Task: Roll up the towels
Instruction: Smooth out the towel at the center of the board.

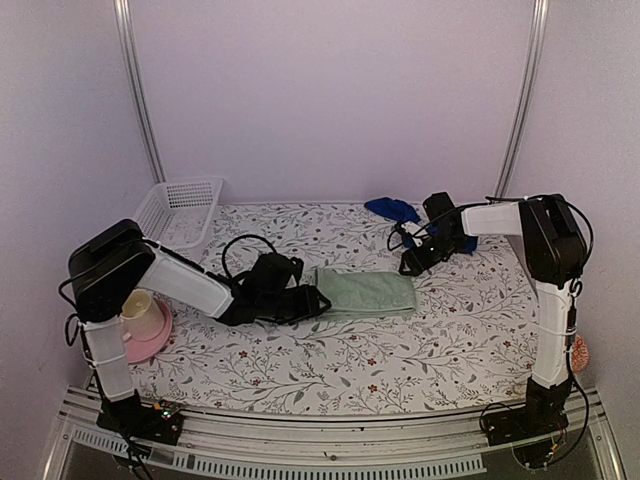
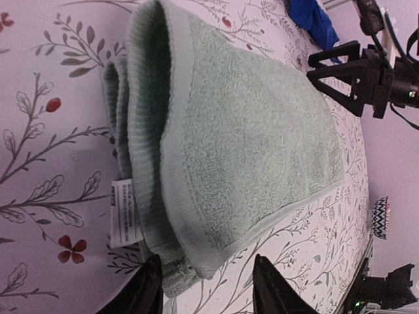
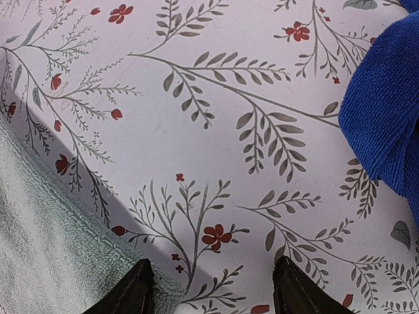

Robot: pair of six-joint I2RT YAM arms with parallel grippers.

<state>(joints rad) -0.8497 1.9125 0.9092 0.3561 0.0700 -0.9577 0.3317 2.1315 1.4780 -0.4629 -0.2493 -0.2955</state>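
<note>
green towel (image 1: 368,293): one end curled over
your left gripper (image 2: 206,291): fingers spread at that curled end
your right gripper (image 3: 213,294): spread, empty, at the green towel's opposite corner
blue towel (image 1: 392,209): bunched beyond the green towel

A table (image 1: 330,360) with a white cloth printed in grey sprigs and red flowers is carrying a small pale sage-green terry towel (image 1: 365,293) near its middle, left end rolled. A crumpled royal-blue towel (image 1: 392,209) is lying far right, a white slotted plastic basket (image 1: 180,205) is sitting far left, and a round pink plate (image 1: 150,342) is resting near left.
</note>
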